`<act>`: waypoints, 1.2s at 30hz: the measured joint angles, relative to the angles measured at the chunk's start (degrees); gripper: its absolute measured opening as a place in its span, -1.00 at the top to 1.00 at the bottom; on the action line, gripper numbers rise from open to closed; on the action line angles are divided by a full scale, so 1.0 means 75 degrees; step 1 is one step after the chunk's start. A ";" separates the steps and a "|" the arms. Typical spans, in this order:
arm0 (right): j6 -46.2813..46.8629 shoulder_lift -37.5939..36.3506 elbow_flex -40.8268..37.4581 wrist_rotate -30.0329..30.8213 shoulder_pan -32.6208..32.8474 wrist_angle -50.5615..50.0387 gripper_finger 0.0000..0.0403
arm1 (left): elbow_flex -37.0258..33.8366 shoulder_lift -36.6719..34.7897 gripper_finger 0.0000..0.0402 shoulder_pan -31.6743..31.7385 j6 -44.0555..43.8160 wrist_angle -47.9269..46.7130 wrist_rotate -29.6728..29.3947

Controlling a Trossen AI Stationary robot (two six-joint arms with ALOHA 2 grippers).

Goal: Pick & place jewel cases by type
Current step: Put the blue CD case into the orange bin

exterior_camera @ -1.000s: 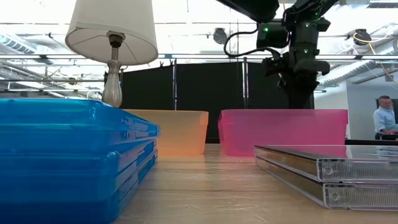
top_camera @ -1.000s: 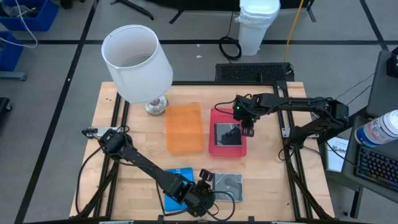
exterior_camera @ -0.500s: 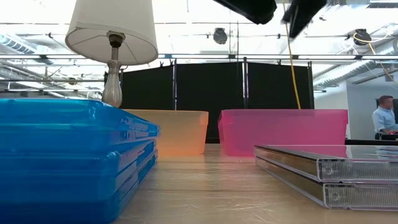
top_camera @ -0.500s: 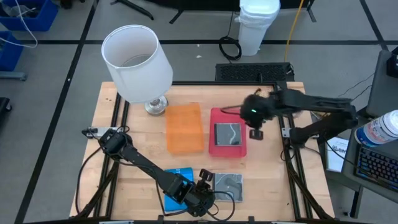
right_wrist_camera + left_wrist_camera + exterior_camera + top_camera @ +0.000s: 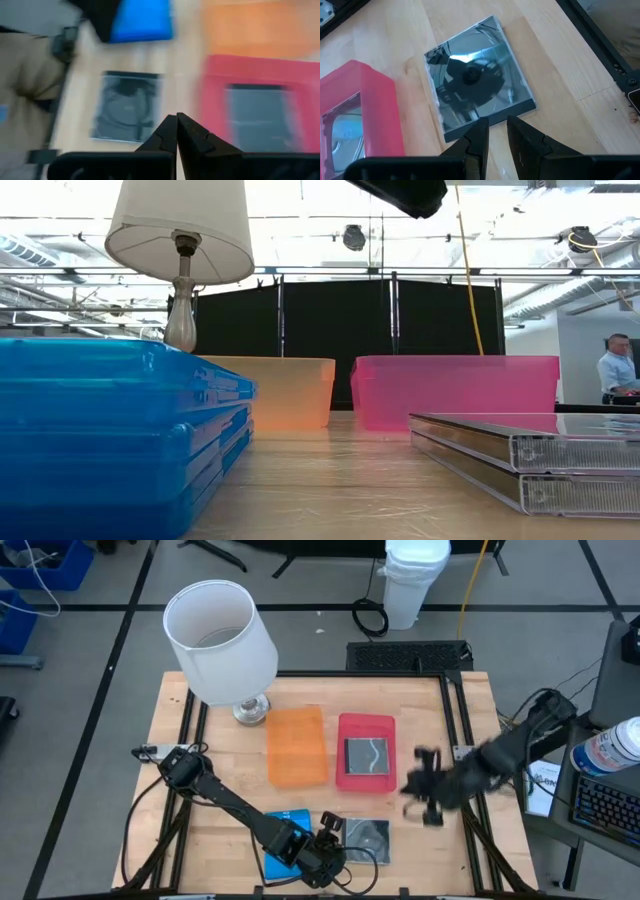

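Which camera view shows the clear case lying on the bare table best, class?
The left wrist view: the clear case fills it, sharp and whole. The high view shows it small, near the left gripper. The right wrist view blurs it. The low view shows only edges of a stack.

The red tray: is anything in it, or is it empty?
Not empty. In the high view the red tray holds one clear, dark-backed jewel case lying flat inside.

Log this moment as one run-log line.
right gripper: shut, empty, between red tray and clear jewel cases | one clear case in red tray | left gripper: near clear stack | orange tray: empty
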 joint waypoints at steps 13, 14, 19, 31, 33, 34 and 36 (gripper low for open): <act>0.3840 0.0259 -0.3588 0.1013 0.2679 0.3489 1.00 | -0.0001 0.0211 0.62 0.0012 -0.0346 -0.0750 0.0526; 0.4075 0.0261 -0.3818 0.1014 0.2747 0.3756 1.00 | -0.0015 0.0271 0.62 0.0014 -0.0292 -0.0749 0.0597; 0.4745 0.0264 -0.4588 0.1005 0.2799 0.4886 1.00 | -0.0039 0.0636 0.62 0.0140 -0.0258 -0.0727 0.0693; 0.2650 0.0259 -0.4681 0.1740 0.2569 0.6448 1.00 | -0.0041 0.0074 0.62 0.0254 -0.0435 -0.1956 0.0139; 0.1964 0.0259 -0.4681 0.1908 0.2511 0.7057 1.00 | -0.0041 -0.0166 0.62 0.0068 -0.0874 -0.2909 -0.0016; 0.1651 0.0259 -0.4681 0.1973 0.2467 0.7352 1.00 | -0.0038 -0.0265 0.62 -0.0061 -0.1107 -0.3420 -0.0023; 0.1072 0.0259 -0.4681 0.1974 0.2340 0.7903 1.00 | -0.0041 -0.0434 0.62 -0.0379 -0.1664 -0.4481 -0.0061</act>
